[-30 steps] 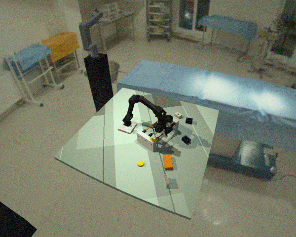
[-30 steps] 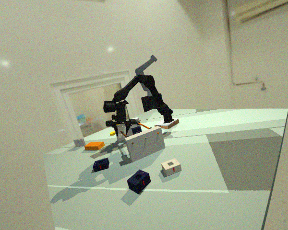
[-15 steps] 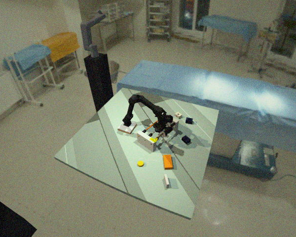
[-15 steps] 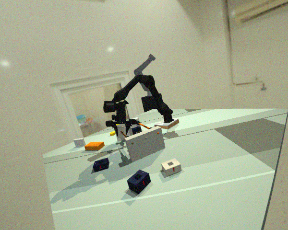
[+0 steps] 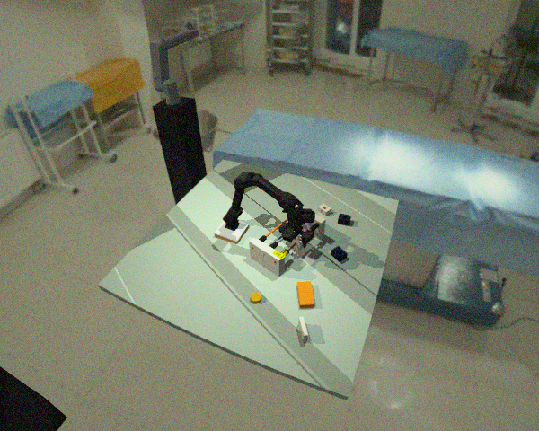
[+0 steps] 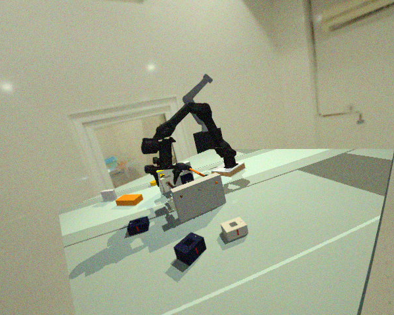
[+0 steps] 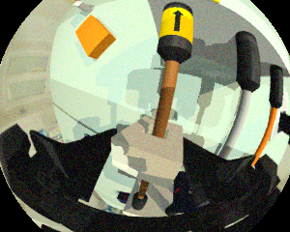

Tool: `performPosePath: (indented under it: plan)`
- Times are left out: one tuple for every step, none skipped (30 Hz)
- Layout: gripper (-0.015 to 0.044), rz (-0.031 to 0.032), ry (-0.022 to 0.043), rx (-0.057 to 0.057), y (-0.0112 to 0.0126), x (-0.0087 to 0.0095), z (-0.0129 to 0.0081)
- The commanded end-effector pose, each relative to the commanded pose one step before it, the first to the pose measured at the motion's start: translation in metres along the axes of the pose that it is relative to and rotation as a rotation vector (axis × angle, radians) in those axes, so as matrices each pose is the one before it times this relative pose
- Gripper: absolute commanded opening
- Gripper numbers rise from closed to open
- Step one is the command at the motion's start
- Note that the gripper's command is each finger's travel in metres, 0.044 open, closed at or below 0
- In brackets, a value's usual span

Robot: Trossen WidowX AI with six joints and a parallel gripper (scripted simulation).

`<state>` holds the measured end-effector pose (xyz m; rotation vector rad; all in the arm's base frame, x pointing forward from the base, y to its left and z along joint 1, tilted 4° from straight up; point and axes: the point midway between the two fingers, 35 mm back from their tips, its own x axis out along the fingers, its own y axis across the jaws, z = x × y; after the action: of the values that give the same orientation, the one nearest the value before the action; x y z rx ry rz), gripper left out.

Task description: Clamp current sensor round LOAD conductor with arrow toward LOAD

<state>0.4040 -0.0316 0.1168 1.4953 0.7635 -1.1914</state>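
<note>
One flat orange rectangular block (image 5: pixel 305 294) (image 6: pixel 129 199) (image 7: pixel 94 37), lying on the table. One small yellow disc (image 5: pixel 256 297) (image 6: pixel 153 183), near it. One thin whitish upright plate (image 5: pixel 303 329) (image 6: pixel 108 195), near the block, on the side away from the panels. Background: one long bed under a blue drape (image 5: pixel 306 139); one orange-draped trolley (image 5: pixel 114 83); one multi-tier metal rack (image 5: pixel 269 41), on wheels.
</note>
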Motion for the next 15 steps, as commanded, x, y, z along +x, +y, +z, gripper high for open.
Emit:
performPosePath:
  plan:
    - [0.0315, 0.0013, 0.00029, 0.0, 0.00008, 0.0, -0.00007]
    - [0.0308, 0.0, 0.0, 0.0, 0.0, 0.0, 0.0]
    - [0.0301, 0.0, 0.0, 0.0, 0.0, 0.0, 0.0]
    - [0.0295, 0.0, 0.0, 0.0, 0.0, 0.0, 0.0]
    - [0.0288, 0.0, 0.0, 0.0, 0.0, 0.0, 0.0]
    - [0.0281, 0.0, 0.0, 0.0, 0.0, 0.0, 0.0]
    - [0.0275, 0.0, 0.0, 0.0, 0.0, 0.0, 0.0]
    - [0.0268, 0.0, 0.0, 0.0, 0.0, 0.0, 0.0]
    - [0.0261, 0.0, 0.0, 0.0, 0.0, 0.0, 0.0]
    - [0.0255, 0.0, 0.0, 0.0, 0.0, 0.0, 0.0]
    - [0.0248, 0.0, 0.0, 0.0, 0.0, 0.0, 0.0]
    - [0.0241, 0.0, 0.0, 0.0, 0.0, 0.0, 0.0]
    - [0.0235, 0.0, 0.0, 0.0, 0.0, 0.0, 0.0]
    - [0.0228, 0.0, 0.0, 0.0, 0.0, 0.0, 0.0]
    - [0.0221, 0.0, 0.0, 0.0, 0.0, 0.0, 0.0]
